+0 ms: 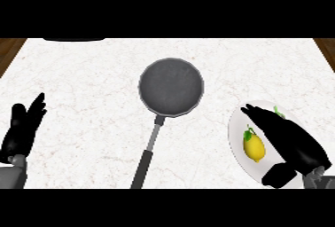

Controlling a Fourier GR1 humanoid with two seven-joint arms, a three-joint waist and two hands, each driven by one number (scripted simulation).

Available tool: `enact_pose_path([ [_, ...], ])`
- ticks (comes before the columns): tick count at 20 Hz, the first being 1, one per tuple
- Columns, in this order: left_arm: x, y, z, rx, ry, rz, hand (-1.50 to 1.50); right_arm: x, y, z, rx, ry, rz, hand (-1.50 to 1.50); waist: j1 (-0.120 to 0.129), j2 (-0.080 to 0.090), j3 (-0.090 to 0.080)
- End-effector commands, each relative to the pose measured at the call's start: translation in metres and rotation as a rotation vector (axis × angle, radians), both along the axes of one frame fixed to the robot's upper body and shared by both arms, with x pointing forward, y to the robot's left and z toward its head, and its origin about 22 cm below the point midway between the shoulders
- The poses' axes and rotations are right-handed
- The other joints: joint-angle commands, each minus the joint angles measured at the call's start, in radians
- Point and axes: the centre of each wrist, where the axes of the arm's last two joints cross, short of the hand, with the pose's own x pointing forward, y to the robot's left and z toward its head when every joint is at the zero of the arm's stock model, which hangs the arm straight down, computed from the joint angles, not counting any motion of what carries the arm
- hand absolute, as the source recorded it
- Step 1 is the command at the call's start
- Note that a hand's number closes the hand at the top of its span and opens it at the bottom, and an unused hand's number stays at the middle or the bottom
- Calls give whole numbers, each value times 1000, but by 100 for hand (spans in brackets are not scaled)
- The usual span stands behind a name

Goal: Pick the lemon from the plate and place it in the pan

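Lemon [254,147] lies on white plate [237,133], lower right of frame, green leaf at its upper end. Right hand [288,142] over plate, just right of lemon, fingers straight, holding nothing. Pan [171,87] at centre of frame, dark and bare inside, handle [146,157] running to lower edge. Left hand [23,128] at left edge, fingers up and straight, resting. Counter [85,80] white marble.

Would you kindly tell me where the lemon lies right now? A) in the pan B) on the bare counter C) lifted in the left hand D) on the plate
D: the lemon lies on the plate, beside the open right hand; nothing lies in the pan.
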Motion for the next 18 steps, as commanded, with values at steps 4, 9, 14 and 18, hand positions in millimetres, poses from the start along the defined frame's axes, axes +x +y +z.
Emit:
enact_pose_path([
  [4,3,-11,10,3,0,6,0,2,-2,-15,-1,6,-10,-150,-1,0,0],
  [9,14,-4,-1,-3,4,13,0,-12,24,-45,3,34,-6,-150,-4,0,0],
  [14,-10,-18,-5,-9,-7,-6,0,20,-4,-33,-37,54,-24,-150,2,-1,0],
  [18,3,1,7,-11,4,-3,0,28,-1,-48,-99,52,8,150,1,0,0],
])
